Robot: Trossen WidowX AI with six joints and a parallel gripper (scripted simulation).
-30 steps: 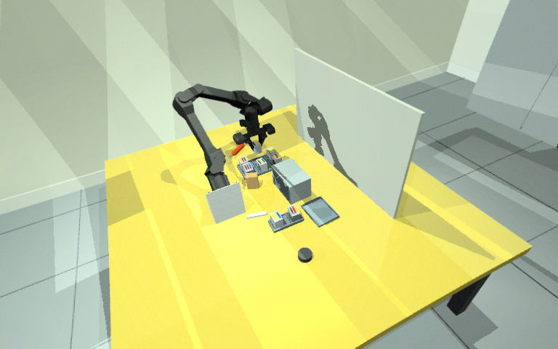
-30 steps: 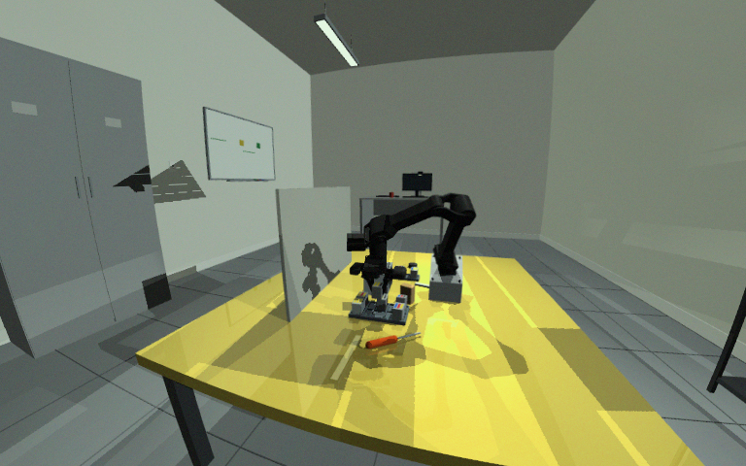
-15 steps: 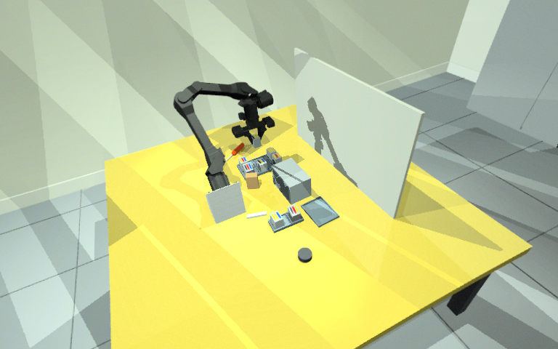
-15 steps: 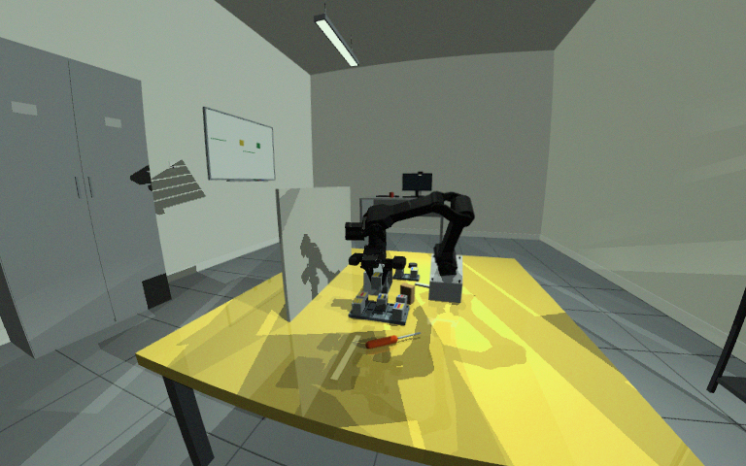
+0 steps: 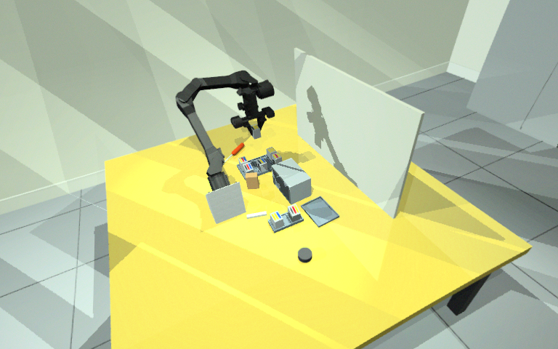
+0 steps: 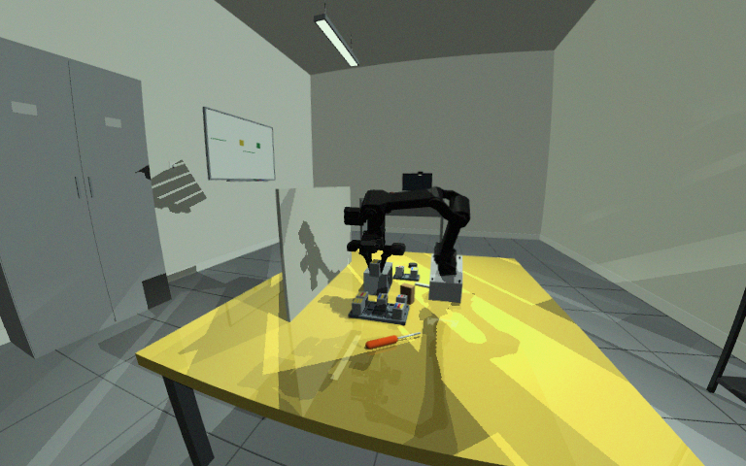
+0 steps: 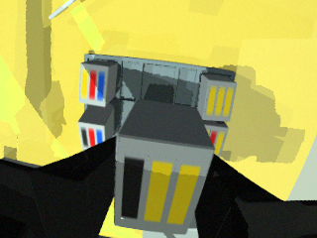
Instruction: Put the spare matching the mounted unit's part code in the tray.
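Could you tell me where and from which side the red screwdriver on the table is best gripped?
Grip the screwdriver across its thick red handle, coming straight down from above. It lies flat with table free on both sides; the metal shaft looks too thin.

Arm [image 5: 193, 110] arched high, wrist vertical, jaws clamped on sth.

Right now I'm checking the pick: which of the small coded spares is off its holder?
The spare clamped in the gripper, striped black, yellow, yellow. It hangs above the holder; the others sit in their slots.
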